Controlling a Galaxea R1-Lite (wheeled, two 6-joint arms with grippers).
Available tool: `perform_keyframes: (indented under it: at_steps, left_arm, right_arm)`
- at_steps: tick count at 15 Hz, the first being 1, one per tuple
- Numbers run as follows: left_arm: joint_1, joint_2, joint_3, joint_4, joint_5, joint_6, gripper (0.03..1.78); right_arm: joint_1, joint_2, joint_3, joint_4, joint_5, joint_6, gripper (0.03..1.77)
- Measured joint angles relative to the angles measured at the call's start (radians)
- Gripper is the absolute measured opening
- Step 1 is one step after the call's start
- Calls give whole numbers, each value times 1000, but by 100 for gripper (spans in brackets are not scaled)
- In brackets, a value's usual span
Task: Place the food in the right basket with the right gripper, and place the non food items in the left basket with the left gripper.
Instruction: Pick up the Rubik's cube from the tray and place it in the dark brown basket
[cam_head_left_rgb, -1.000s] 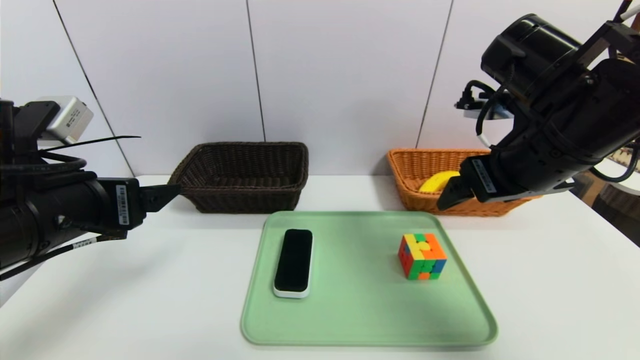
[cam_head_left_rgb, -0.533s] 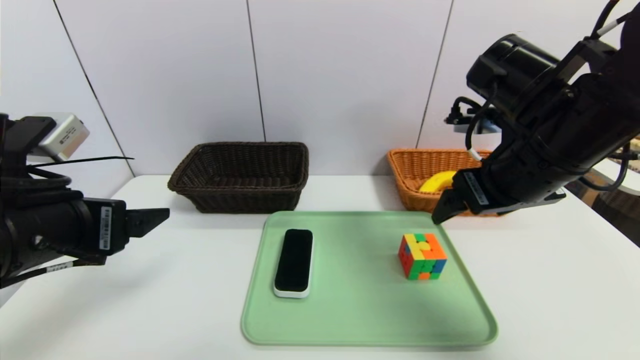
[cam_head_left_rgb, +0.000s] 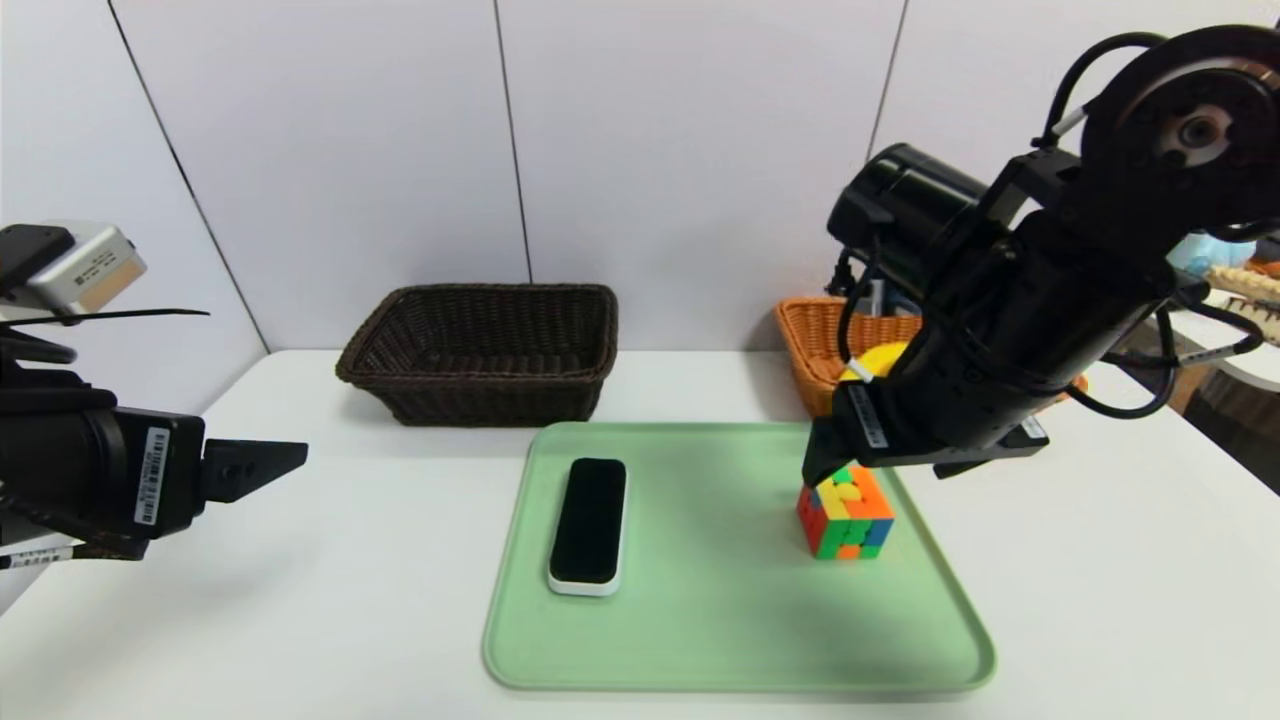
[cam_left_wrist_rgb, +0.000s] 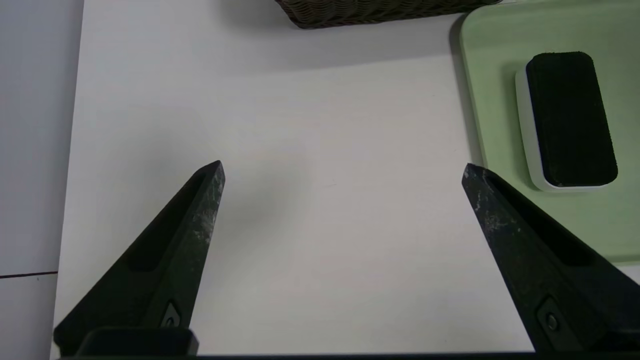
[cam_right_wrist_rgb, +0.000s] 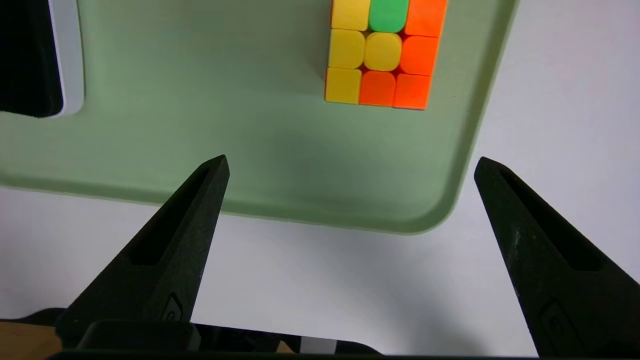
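The yellow banana (cam_head_left_rgb: 876, 358) lies in the orange-tan right basket (cam_head_left_rgb: 812, 335), mostly hidden behind my right arm. My right gripper (cam_head_left_rgb: 816, 462) (cam_right_wrist_rgb: 350, 162) hangs open and empty over the tray's far right corner, just behind the puzzle cube (cam_head_left_rgb: 845, 512) (cam_right_wrist_rgb: 384, 50). The black slab with a white base (cam_head_left_rgb: 587, 520) (cam_left_wrist_rgb: 570, 117) lies flat on the tray's left side. My left gripper (cam_head_left_rgb: 288, 462) (cam_left_wrist_rgb: 342, 167) is open with nothing in it, above bare table left of the tray. The dark brown left basket (cam_head_left_rgb: 480, 350) stands at the back.
A pale green tray (cam_head_left_rgb: 700, 610) (cam_right_wrist_rgb: 200, 115) with a raised rim holds the slab and the cube at the table's middle. A white wall closes the back. The white table (cam_head_left_rgb: 1100, 600) meets a white wall at the left behind my left arm.
My right arm has swung from over the orange basket leftward and down to just behind the cube, still open. My left gripper has drawn back to the left.
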Motion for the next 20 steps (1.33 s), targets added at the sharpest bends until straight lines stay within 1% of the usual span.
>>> perform_keyframes:
  at_steps: [1, 3, 6, 9, 10, 14, 15, 18, 20]
  left_arm:
    - [0, 0, -4, -2, -5, -1, 169]
    - [0, 0, -16, 4, -25, 3, 169]
    - [-4, 0, -33, 6, -21, 16, 169]
    - [-6, 0, -39, 0, -24, 18, 169]
    - [-6, 1, -39, -3, -25, 17, 169]
    - [-5, 5, -39, -3, -26, 15, 169]
    - [-5, 6, -37, -3, -26, 14, 169]
    - [-6, 6, -35, -4, -27, 11, 169]
    - [-6, 6, -37, -4, -27, 10, 169]
  right_arm:
    - [10, 15, -2, 0, -1, 16, 169]
    - [15, 38, -1, 1, -8, 22, 169]
    - [1, 60, 2, 0, -18, 24, 170]
    - [-8, 87, 3, -1, -44, 35, 170]
    - [-13, 98, 4, -1, -44, 37, 170]
    - [-50, 150, 3, -13, -34, 40, 170]
    - [-60, 161, 2, -23, -28, 39, 170]
    - [-85, 184, 14, -67, 12, 39, 170]
    - [-91, 196, 26, -78, 16, 40, 170]
